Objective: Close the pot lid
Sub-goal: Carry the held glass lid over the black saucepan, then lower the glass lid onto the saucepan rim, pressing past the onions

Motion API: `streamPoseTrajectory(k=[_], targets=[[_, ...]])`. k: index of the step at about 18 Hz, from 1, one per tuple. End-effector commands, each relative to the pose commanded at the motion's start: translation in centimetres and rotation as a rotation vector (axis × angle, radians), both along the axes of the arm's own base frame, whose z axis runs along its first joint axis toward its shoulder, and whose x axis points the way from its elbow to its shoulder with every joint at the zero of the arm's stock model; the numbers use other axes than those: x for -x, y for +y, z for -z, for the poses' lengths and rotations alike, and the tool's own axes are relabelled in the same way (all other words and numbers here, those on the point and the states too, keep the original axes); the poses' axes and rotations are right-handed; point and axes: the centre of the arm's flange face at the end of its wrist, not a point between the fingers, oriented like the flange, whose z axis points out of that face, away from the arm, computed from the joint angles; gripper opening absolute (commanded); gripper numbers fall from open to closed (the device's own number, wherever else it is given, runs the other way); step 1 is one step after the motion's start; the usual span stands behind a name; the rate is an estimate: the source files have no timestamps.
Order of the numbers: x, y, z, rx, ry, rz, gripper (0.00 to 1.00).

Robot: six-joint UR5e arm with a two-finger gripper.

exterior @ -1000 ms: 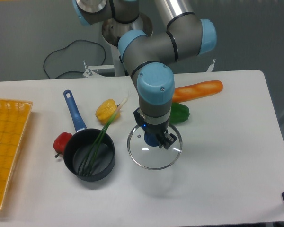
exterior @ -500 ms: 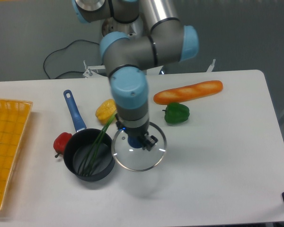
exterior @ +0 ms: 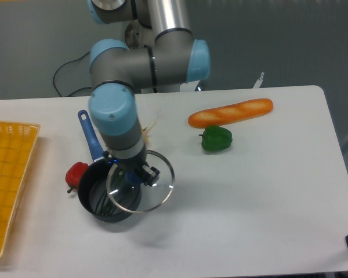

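Observation:
The black pot (exterior: 94, 197) with a long blue handle (exterior: 89, 135) stands at the front left of the white table. A green stalk lies inside it. My gripper (exterior: 136, 175) is shut on the blue knob of the pot lid (exterior: 157, 188), a clear glass disc with a metal rim. The lid hangs above the pot's right side, overlapping it and reaching past its right rim. The knob is mostly hidden by the fingers.
A red pepper (exterior: 75, 173) lies against the pot's left side. A green pepper (exterior: 216, 139) and a baguette (exterior: 231, 112) lie to the right. A yellow basket (exterior: 8, 178) stands at the left table edge. The arm hides a yellow pepper behind it.
My gripper has carried the lid to the left, from the open table right of the pot to over the pot's right side. The arm now covers the yellow pepper.

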Motion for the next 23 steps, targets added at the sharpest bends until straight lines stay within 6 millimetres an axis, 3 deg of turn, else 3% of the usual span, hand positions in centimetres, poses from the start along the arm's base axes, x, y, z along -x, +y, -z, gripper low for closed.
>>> streamPoseTrajectory(k=[5, 9, 13, 15, 23], targets=[[-0.6, 0.1, 0.2, 0.015, -0.002, 0.0, 0.56], [-1.9, 0.9, -1.2, -0.001, 0.006, -0.003, 0.56], [-2.4, 0.5, -0.4, 0.058, -0.004, -0.005, 0.56], [-3.7, 0.7, 0.5, 0.094, 0.005, -0.004, 0.56], [-4.3, 1.9, 2.2, 0.127, 0.01, -0.023, 0.56]])
